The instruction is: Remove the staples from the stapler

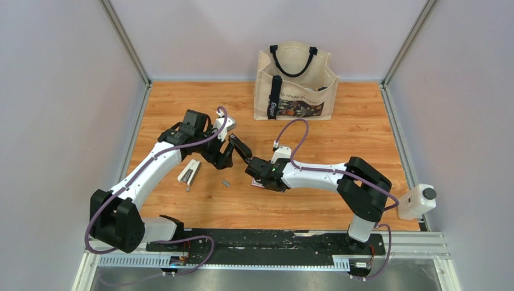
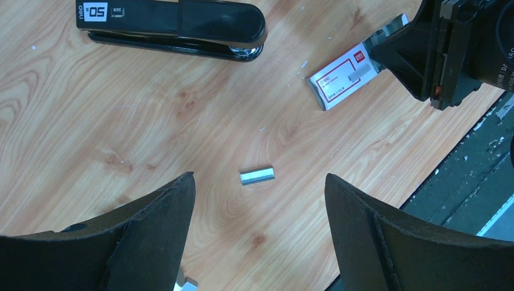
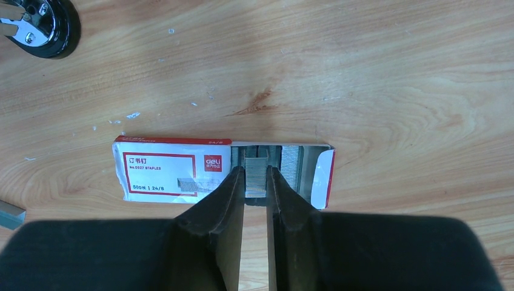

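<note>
Left jaws hang released, fingers [image 2: 154,233] spread wide above the surface [image 2: 91,139]. There are the staples [image 2: 257,176], a short silvery strip lying flat in the gap between those fingers and touching neither. Beyond the left jaws' tips the black stapler [image 2: 170,27] lies on the wood. Over at the right jaws, they're clenched narrow on a second strip [image 3: 256,173] at the open end of the red-and-white box [image 3: 163,173], which lies flat beneath them. A white stapler [image 1: 190,174] rests near the left jaws, and the tote bag [image 1: 295,82] stands well beyond both.
</note>
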`<state>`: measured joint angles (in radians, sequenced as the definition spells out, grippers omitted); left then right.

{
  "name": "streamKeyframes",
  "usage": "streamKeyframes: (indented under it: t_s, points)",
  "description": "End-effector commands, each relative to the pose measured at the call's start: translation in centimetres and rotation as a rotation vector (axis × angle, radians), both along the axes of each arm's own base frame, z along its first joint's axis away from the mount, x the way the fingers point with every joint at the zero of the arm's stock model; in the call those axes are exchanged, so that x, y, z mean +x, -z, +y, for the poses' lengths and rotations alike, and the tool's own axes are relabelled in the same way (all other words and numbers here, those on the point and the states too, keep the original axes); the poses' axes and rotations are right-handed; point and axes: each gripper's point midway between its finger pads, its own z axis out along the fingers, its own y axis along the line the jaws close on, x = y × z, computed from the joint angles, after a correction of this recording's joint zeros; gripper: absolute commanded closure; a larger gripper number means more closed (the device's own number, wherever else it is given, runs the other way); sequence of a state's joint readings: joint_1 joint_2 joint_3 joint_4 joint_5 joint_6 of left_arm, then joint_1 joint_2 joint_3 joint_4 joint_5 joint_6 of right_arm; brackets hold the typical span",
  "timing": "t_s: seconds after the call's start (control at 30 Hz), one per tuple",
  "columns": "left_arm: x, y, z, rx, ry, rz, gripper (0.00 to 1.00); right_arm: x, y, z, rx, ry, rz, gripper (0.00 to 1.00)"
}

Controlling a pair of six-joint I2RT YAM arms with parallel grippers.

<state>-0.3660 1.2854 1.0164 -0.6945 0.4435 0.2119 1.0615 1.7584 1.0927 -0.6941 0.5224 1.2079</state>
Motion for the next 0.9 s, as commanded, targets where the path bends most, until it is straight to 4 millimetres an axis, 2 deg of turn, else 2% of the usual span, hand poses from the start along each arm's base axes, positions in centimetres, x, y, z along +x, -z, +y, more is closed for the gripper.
streamKeyframes:
  t_s: [0.0, 0.33, 0.47, 0.87]
  points:
    - [0.04, -0.86, -0.2, -0.024, 0.025, -0.043, 0.14, 0.34, 0.38, -0.13, 0.004, 0.023, -0.009, 0.79]
    - [-0.08, -1.04, -0.4, -0.038, 0.025, -0.039, 0.14, 0.2, 0.54, -0.2, 0.001, 0.025, -0.004, 0.78]
    - [-0.12, -1.07, -0.39, -0.039, 0.025, -0.04, 0.14, 0.17, 0.43, -0.15, 0.008, 0.025, -0.004, 0.72]
    - [-0.28, -1.02, -0.49, -0.041, 0.029, -0.037, 0.14, 0.2, -0.34, -0.2, 0.018, 0.019, -0.038, 0.72]
